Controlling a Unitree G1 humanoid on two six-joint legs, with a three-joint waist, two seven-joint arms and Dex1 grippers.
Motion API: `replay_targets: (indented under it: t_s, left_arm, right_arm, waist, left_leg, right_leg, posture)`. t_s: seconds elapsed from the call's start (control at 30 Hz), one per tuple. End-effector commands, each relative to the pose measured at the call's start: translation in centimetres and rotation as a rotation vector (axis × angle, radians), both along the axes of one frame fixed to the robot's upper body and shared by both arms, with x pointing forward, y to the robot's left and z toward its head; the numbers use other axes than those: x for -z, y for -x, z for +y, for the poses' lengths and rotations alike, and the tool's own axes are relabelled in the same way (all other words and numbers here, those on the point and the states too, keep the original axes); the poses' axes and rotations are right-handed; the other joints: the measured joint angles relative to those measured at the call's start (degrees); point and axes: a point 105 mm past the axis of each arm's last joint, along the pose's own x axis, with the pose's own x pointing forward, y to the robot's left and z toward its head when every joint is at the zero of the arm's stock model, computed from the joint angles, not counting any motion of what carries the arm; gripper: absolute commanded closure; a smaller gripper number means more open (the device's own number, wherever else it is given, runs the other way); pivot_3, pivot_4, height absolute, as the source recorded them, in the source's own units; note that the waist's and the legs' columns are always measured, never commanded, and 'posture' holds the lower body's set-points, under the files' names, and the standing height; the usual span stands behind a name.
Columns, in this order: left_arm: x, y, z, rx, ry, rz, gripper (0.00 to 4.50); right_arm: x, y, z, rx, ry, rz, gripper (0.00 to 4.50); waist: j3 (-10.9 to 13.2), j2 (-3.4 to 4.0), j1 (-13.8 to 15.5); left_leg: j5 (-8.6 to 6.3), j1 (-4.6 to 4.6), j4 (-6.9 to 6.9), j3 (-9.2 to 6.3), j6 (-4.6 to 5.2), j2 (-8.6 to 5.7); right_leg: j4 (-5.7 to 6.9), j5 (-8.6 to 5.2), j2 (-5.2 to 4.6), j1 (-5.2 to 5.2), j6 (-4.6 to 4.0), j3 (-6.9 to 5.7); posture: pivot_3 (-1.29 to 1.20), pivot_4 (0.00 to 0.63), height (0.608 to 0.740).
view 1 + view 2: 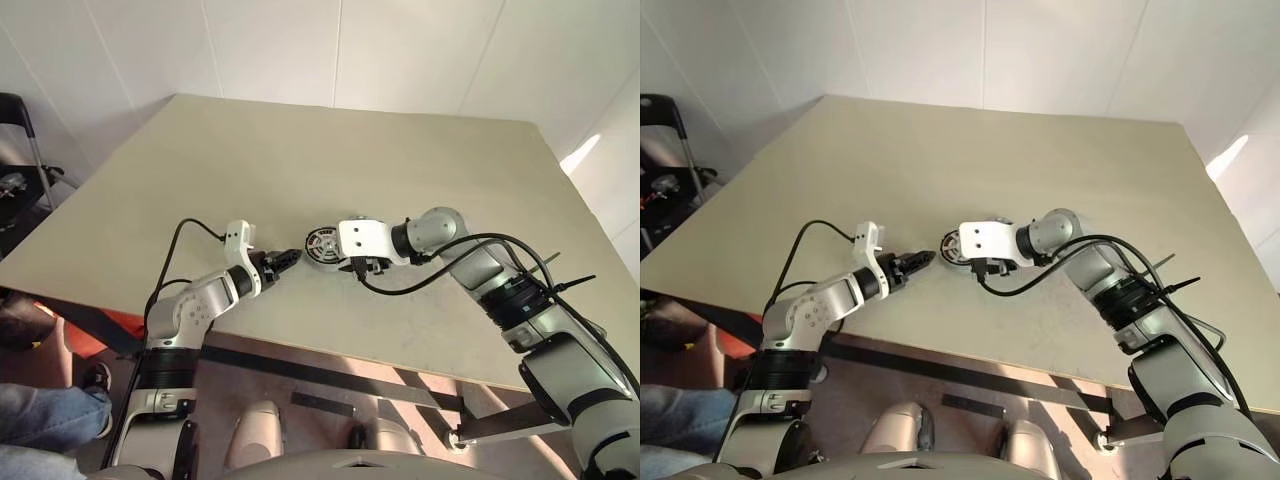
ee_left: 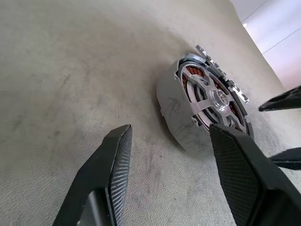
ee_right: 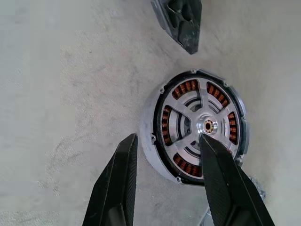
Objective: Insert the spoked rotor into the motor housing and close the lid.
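Beige laminate bench [image 1: 300, 160] carries the round silver-rimmed motor housing [image 1: 323, 246] near its front edge; in the head views the left tool [image 1: 283, 263] sits just beside that housing on one side, and the right tool [image 1: 358, 266] hangs close over its other side.

Left wrist view: the left tool's black fingers [image 2: 106, 179] stand apart with nothing between them; the housing [image 2: 178, 113] lies ahead on the bench, with the silver-spoked rotor [image 2: 211, 96] seated in it.

Right wrist view: the right tool's fingers [image 3: 117, 183] are likewise apart and empty, over the housing [image 3: 150, 136]; copper windings show between the rotor's [image 3: 207, 126] spokes.

Insertion looks done, so closing is the step in hand; I cannot place the thin grey lid with certainty, so the next move calls for finding it, gripping its edge and lowering it squarely on.
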Motion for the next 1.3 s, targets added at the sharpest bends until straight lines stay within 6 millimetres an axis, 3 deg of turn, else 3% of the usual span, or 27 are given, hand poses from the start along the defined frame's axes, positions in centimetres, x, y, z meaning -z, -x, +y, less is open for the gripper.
replay_targets:
  t_s: [0.03, 0.6, 0.77, 0.87, 1.1, 1.3]
  left_arm:
    - [-1.4, -0.1, -0.1, -0.006, 0.013, -0.057, 1.73]
    - [-1.4, -0.3, -0.3, 0.004, 0.002, -0.052, 1.73]
    - [-1.4, -0.3, -0.4, 0.006, -0.003, -0.053, 1.73]
    - [-1.4, -0.3, -0.3, 0.004, -0.004, -0.053, 1.73]
    - [-1.2, -0.2, -0.5, 0.004, -0.002, -0.051, 1.73]
    - [-1.0, -0.1, -0.3, -0.006, -0.002, -0.043, 1.73]
  right_arm:
    - [-0.5, -0.9, -0.3, -0.005, 0.023, -0.065, 2.20]
    - [2.3, -0.6, -1.2, 0.025, 0.048, 0.012, 2.20]
    - [3.1, -0.6, -1.7, 0.029, 0.064, 0.016, 3.44]
    - [2.8, -1.0, -1.7, 0.041, 0.057, -0.011, 4.37]
    - [1.3, -1.0, -1.9, 0.081, -0.008, 0.002, 4.37]
    - [-2.6, 0.7, -1.7, 0.150, -0.111, 0.106, 4.37]
  waist:
    - [0.0, 0.00, 0.0]
    - [0.0, -0.02, -0.2]
    - [0.0, -0.04, -0.8]
    - [-0.1, -0.05, -1.3]
    - [-0.1, -0.06, -1.2]
    - [0.0, -0.06, -1.1]
  left_leg:
    - [-0.01, 0.00, 0.03, 0.00, 0.01, 0.00]
    - [-0.03, 0.07, 0.11, 0.01, 0.05, 0.04]
    - [-0.03, 0.33, 0.13, 0.01, 0.04, 0.04]
    - [-0.02, 0.34, 0.13, 0.01, 0.03, 0.05]
    - [-0.08, 0.21, 0.16, 0.00, 0.13, 0.02]
    - [-0.13, -0.01, 0.20, 0.00, 0.23, 0.02]
  right_leg:
    - [0.01, 0.00, 0.00, 0.01, 0.00, 0.00]
    - [0.07, 0.00, 0.00, 0.07, 0.00, 0.00]
    - [0.06, 0.00, 0.00, 0.33, 0.00, 0.00]
    - [0.06, 0.01, 0.00, 0.33, -0.01, 0.00]
    - [0.01, 0.01, 0.00, 0.30, -0.02, 0.00]
    - [-0.03, 0.01, -0.01, 0.16, -0.02, 0.00]
  posture:
    - [0.00, 0.000, 0.740]
    - [0.00, 0.000, 0.740]
    - [0.00, 0.000, 0.740]
    - [0.00, 0.000, 0.740]
    - [0.00, 0.000, 0.740]
    - [0.00, 0.000, 0.740]
